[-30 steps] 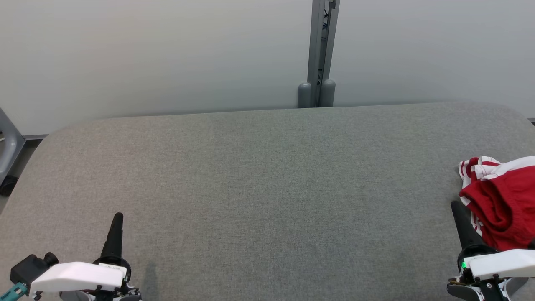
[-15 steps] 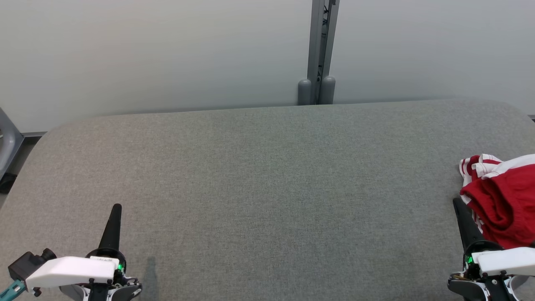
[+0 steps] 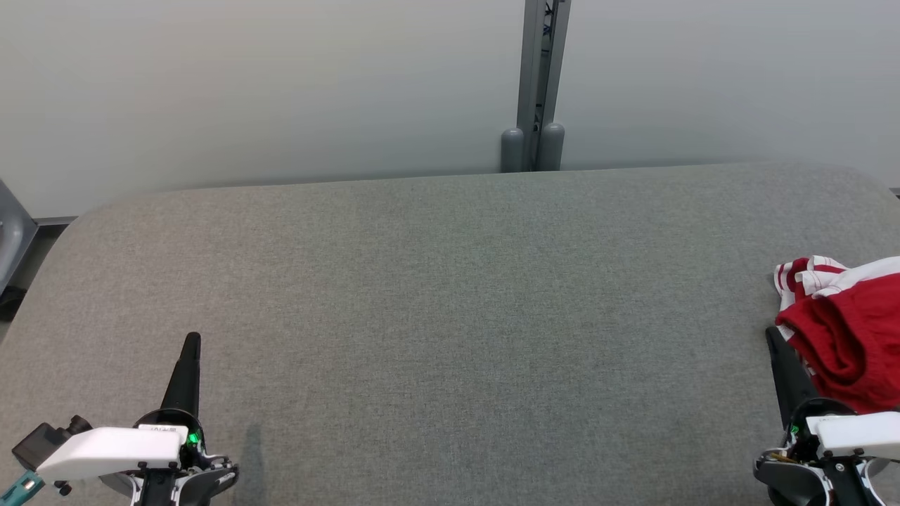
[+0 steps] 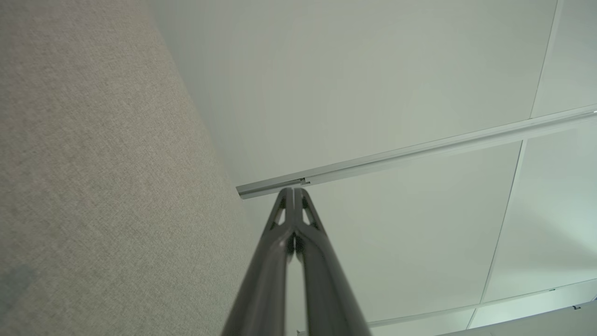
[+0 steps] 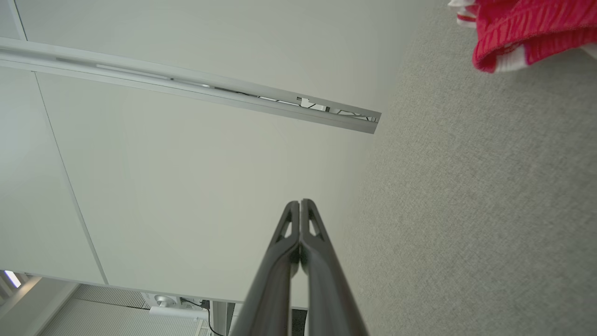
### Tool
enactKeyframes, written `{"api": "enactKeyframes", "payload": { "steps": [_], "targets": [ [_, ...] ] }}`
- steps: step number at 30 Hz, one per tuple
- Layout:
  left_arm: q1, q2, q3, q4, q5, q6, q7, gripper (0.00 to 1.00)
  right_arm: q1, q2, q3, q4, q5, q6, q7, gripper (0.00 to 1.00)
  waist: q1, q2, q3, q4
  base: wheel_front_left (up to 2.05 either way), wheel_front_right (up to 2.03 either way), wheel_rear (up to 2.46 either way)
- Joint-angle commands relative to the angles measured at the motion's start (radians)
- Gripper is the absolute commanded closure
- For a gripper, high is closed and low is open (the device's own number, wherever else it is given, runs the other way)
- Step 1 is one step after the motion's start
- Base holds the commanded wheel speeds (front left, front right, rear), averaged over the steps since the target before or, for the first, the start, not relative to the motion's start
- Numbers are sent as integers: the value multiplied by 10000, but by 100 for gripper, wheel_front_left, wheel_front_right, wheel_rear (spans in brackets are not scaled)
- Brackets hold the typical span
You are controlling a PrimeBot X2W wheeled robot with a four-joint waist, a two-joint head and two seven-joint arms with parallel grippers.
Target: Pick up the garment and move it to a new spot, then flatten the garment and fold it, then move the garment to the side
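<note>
A crumpled red garment (image 3: 847, 334) with white stripes lies bunched at the right edge of the grey fabric table (image 3: 450, 316); in the right wrist view the garment (image 5: 517, 28) shows at the top right corner. My right gripper (image 3: 772, 334) is shut with nothing in it, its tip just left of the garment's near side. In the right wrist view the right gripper (image 5: 300, 202) has its fingers pressed together. My left gripper (image 3: 191, 340) is shut and empty at the lower left, far from the garment; the left wrist view shows the left gripper (image 4: 294, 190) closed.
A pale wall with a grey vertical post (image 3: 538, 84) stands behind the table's far edge. A grey frame part (image 3: 10, 239) shows past the table's left corner. The table has rounded far corners.
The head camera has tilted, so the whole picture has shifted a little. Both grippers sit slightly higher in the view; the garment lies as it did.
</note>
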Motion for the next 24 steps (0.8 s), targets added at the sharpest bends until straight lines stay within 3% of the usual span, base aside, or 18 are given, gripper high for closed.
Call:
{"api": "enactKeyframes", "payload": {
  "steps": [1, 24],
  "targets": [
    [-225, 19, 115, -8, -161, -88, 82, 100, -181, -59, -59, -17, 214, 7, 53, 100, 0, 0, 10, -1, 0, 0, 0],
    [-506, -335, 587, 165, -1468, -491, 496, 100, -365, -56, -172, 172, 1832, 7, 241, 100, 0, 0, 175, -16, 0, 0, 0]
  ]
}}
